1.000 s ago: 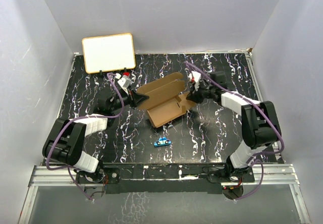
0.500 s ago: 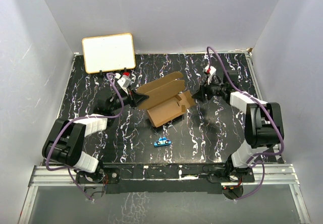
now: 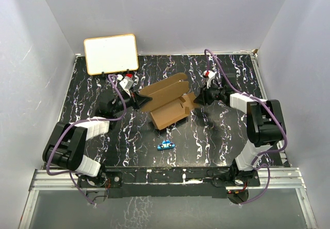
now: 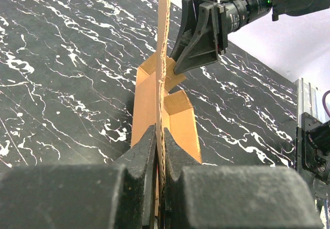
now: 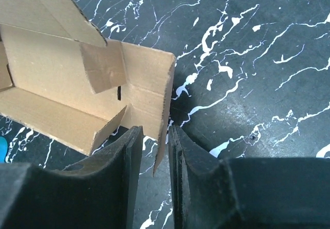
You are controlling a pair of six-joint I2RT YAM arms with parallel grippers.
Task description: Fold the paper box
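Observation:
The paper box point(image 3: 167, 102) is a brown cardboard die-cut, partly folded, lying mid-table with one panel raised. My left gripper point(image 3: 140, 101) is shut on the raised panel's left edge; in the left wrist view the panel point(image 4: 162, 79) stands edge-on between the closed fingers point(image 4: 142, 157). My right gripper point(image 3: 199, 98) is at the box's right end. In the right wrist view its fingers point(image 5: 129, 151) are a little apart, one on each side of the corner of an end flap point(image 5: 154, 97), with gaps on both sides. The right gripper also shows in the left wrist view point(image 4: 198, 38).
A white board with a tan frame point(image 3: 111, 53) leans at the back left. A small blue object point(image 3: 165, 145) lies on the black marbled table point(image 3: 216, 136) in front of the box. White walls enclose three sides.
My right arm drew back right from over the box, then moved in again to its right end flap. The left gripper has kept its hold. The box's right end has shifted slightly.

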